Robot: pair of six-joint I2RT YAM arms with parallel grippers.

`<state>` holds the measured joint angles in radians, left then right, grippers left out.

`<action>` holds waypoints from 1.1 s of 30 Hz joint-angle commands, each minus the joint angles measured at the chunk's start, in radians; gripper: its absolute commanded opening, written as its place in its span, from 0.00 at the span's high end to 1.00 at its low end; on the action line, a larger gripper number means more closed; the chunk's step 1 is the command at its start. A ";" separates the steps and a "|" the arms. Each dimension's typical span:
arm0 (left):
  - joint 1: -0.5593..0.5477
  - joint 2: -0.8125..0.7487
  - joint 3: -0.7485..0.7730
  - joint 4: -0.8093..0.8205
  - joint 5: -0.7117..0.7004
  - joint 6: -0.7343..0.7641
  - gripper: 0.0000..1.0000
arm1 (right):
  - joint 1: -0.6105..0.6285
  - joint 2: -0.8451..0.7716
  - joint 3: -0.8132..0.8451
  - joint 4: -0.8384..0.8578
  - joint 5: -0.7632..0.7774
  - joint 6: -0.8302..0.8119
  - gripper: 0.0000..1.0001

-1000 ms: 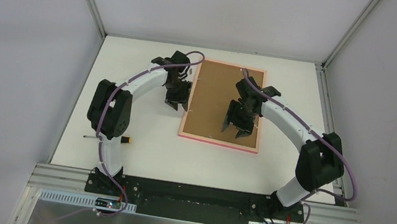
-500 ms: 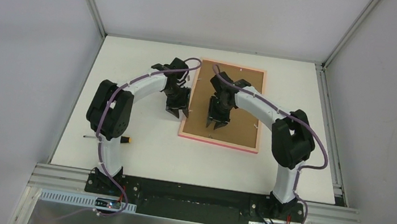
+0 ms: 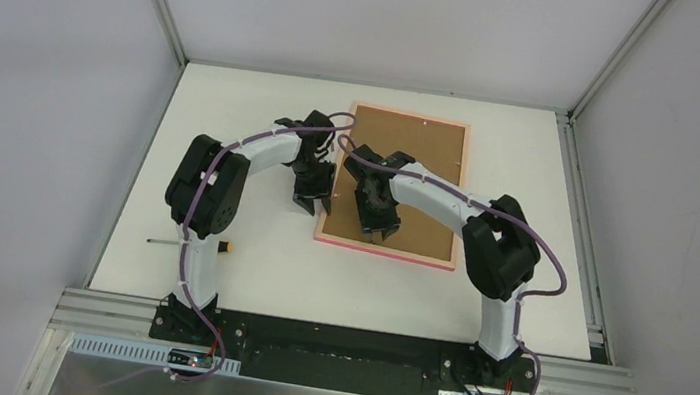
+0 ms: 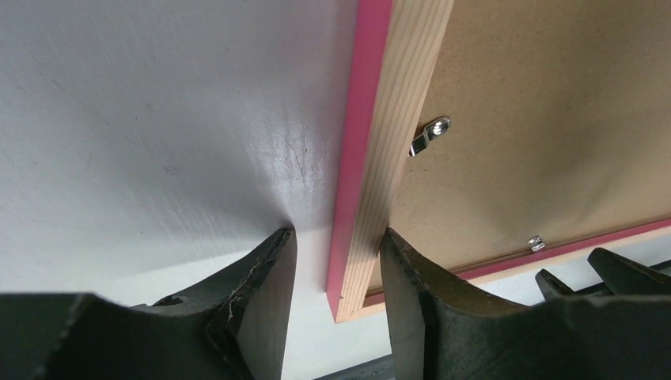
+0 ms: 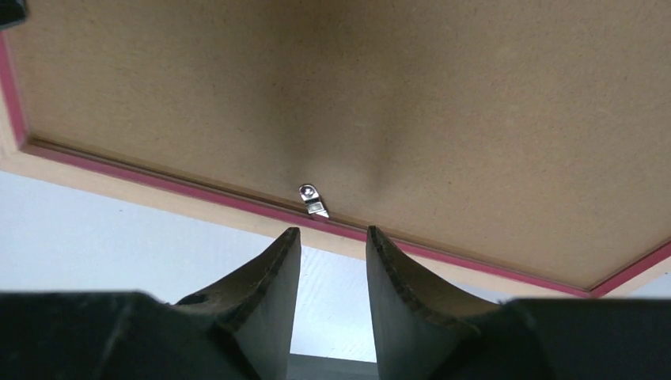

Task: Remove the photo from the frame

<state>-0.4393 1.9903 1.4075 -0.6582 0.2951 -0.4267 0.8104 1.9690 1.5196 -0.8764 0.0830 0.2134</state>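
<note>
The pink frame point(image 3: 385, 253) lies face down on the white table, its brown backing board point(image 3: 417, 170) up. The photo's picture side is hidden underneath. My left gripper point(image 3: 311, 200) is open and straddles the frame's left rail point(image 4: 372, 150) near the near-left corner; its right finger point(image 4: 411, 277) touches the rail's inner side, and the left finger stands off the pink side. My right gripper point(image 3: 378, 227) hangs open over the near rail, nothing between its fingers. A small metal tab point(image 5: 313, 200) sits just beyond the right gripper point(image 5: 332, 231). One more tab shows in the left wrist view.
A small screwdriver point(image 3: 217, 245) with an orange-tipped handle lies on the table by the left arm's elbow. Grey walls with aluminium posts close in the table on three sides. The arms' bases stand on the black bar at the near edge.
My right arm has swung left and nearer across the board to the near rail, its jaws narrowing. My left gripper slid a little nearer along the left rail.
</note>
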 commanded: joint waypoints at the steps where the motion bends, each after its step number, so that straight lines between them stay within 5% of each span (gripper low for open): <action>1: -0.009 0.014 -0.011 -0.007 -0.041 -0.011 0.56 | 0.007 0.020 0.043 -0.040 0.067 -0.057 0.61; 26: -0.003 0.042 -0.019 -0.017 -0.044 -0.033 0.63 | 0.028 0.069 0.012 -0.022 0.100 -0.094 0.57; 33: 0.004 -0.042 0.002 -0.019 0.011 -0.035 0.40 | 0.021 0.020 0.086 -0.017 0.030 -0.020 0.37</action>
<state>-0.4377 1.9987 1.4078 -0.6540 0.3092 -0.4610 0.8288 2.0430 1.5600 -0.8764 0.1390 0.1486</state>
